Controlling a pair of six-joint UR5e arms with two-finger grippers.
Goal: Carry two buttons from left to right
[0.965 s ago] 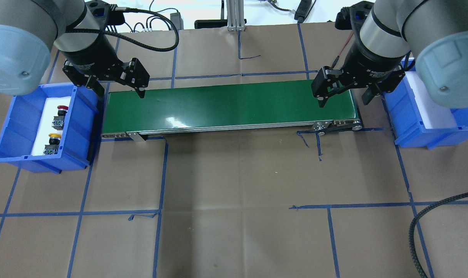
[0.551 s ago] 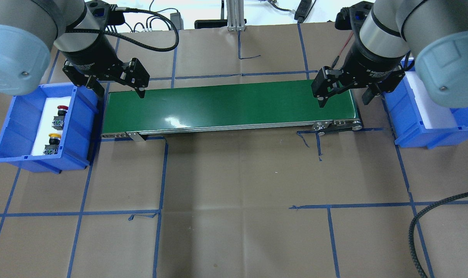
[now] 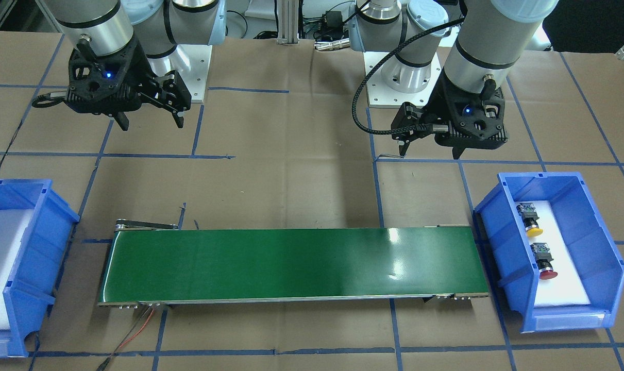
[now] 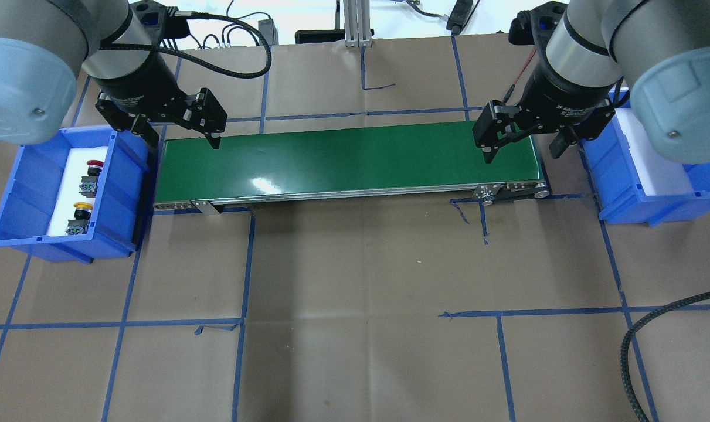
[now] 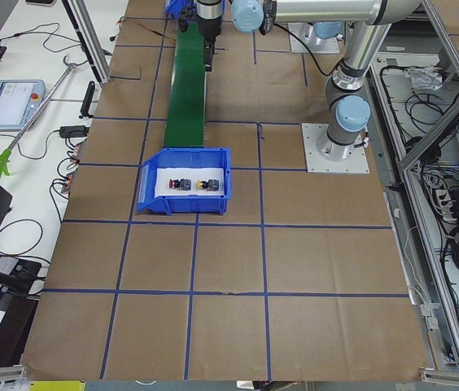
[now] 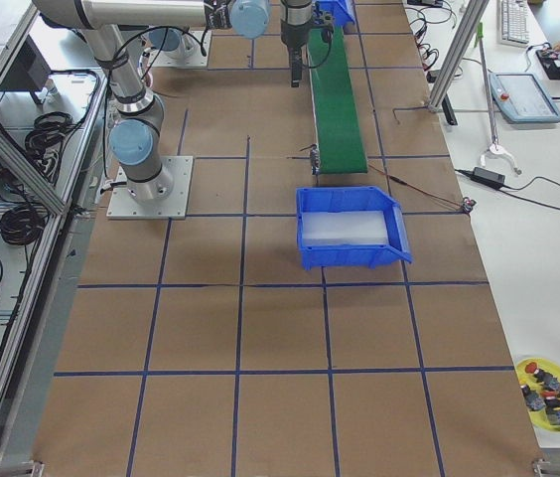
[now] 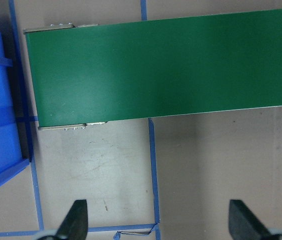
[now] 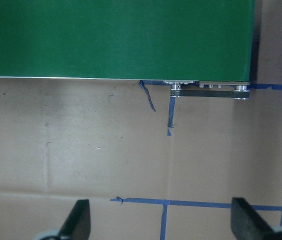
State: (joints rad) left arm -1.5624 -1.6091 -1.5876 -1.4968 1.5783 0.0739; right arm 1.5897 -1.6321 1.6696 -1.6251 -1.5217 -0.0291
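The red button (image 4: 91, 176) and the yellow button (image 4: 79, 215) sit in the left bin (image 4: 14, 193), on a white pad (image 4: 67, 176) that lines its floor. They are close together but not touching. The red one is on the far side and the yellow one on the near side. Each seems to lie on its side, with the cap pointing far and the black body near.

The left bin stands just beside the left end of the green belt (image 4: 349, 161), which runs left to right across the table. The right bin (image 4: 624, 181) stands at the belt's right end and holds only a white pad of its own.

The left gripper (image 4: 183, 142) hangs in the air by the belt's left end. The front-facing view puts it over the brown paper (image 4: 355, 264) on the near side of the belt, well apart from the buttons. Its fingers (image 7: 76, 220) are spread wide with nothing between them. The right gripper (image 4: 521, 156) hangs the same way by the belt's right end, its fingers (image 8: 78, 220) also wide apart and empty.

Blue tape (image 4: 120, 323) marks a grid on the paper. A black cable (image 4: 642, 334) curls in at the near right.
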